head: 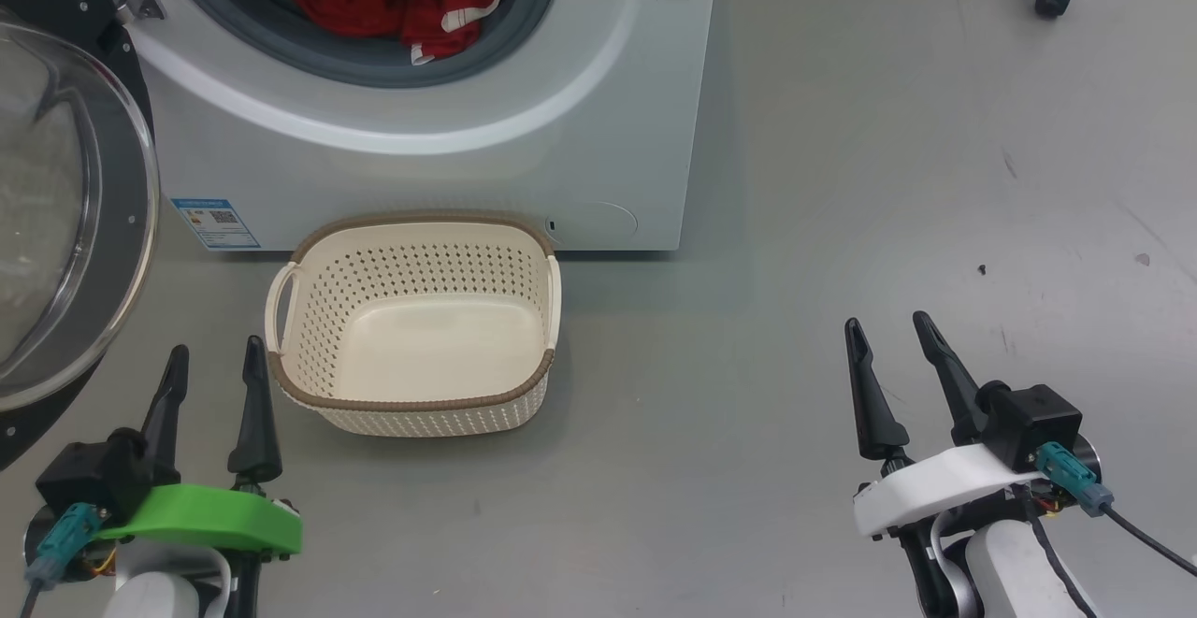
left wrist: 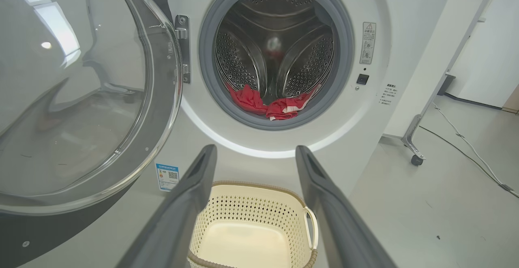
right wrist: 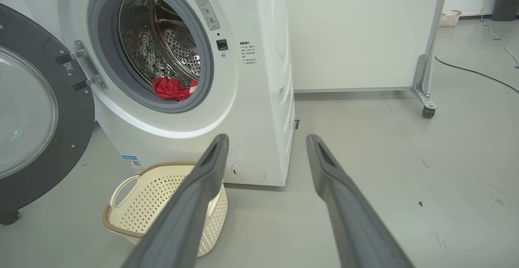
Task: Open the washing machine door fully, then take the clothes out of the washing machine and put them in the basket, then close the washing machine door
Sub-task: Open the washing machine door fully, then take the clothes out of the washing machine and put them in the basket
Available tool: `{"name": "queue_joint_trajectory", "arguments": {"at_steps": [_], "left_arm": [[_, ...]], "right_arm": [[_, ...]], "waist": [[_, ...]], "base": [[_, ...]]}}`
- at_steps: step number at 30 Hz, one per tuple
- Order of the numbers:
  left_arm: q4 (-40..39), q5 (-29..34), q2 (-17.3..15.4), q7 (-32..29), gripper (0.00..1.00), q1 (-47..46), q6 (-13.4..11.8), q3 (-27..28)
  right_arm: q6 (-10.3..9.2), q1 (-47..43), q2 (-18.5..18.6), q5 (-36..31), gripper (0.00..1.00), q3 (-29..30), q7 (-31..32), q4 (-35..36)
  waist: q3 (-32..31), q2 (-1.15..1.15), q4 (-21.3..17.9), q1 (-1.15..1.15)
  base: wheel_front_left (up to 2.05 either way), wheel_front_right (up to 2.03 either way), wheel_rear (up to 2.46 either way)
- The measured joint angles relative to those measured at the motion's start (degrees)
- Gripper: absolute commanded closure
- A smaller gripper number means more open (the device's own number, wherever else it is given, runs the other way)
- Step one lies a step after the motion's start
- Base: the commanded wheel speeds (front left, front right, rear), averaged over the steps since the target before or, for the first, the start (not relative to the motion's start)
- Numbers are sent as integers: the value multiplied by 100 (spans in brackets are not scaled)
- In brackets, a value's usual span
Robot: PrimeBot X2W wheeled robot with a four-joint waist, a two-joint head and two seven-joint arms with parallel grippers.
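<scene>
Door hangs open on the left. Clothes sit at the drum's front lip in the washer, with the basket empty on the floor below. Left gripper and right gripper are low, jaws apart, holding nothing. Risks: left arm clips the door, or fabric snags the grey seal (loose folds). Blue QR label and warning sticker: print unreadable.

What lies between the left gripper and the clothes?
The basket, then the washing machine's white front below the clothes; left wrist view shows it past the left gripper.
</scene>
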State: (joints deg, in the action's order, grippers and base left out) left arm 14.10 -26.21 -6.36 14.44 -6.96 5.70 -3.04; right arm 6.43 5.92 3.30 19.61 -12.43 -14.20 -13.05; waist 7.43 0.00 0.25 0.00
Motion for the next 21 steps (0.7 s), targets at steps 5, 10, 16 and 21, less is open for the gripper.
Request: {"name": "queue_joint_trajectory", "arguments": {"at_steps": [5,10,16,21], "left_arm": [[-15,-45,0,0,0,1,10,9],[-34,-44,-1,0,0,1,14,-14],[-36,-53,-2,0,0,1,15,-18],[-75,-52,-24,0,0,3,18,-68]], "right_arm": [[1,-10,-2,-1,0,0,0,0],[3,-10,-4,-1,0,4,0,0],[3,-10,-7,-2,0,19,0,0],[4,-10,-8,-9,0,22,0,0]], "waist": [[12,0,-5,0],[27,0,-4,0],[42,0,8,0],[53,0,10,0]], "base": [[0,0,0],[0,0,0],[0,0,0],[1,-1,0]]}}
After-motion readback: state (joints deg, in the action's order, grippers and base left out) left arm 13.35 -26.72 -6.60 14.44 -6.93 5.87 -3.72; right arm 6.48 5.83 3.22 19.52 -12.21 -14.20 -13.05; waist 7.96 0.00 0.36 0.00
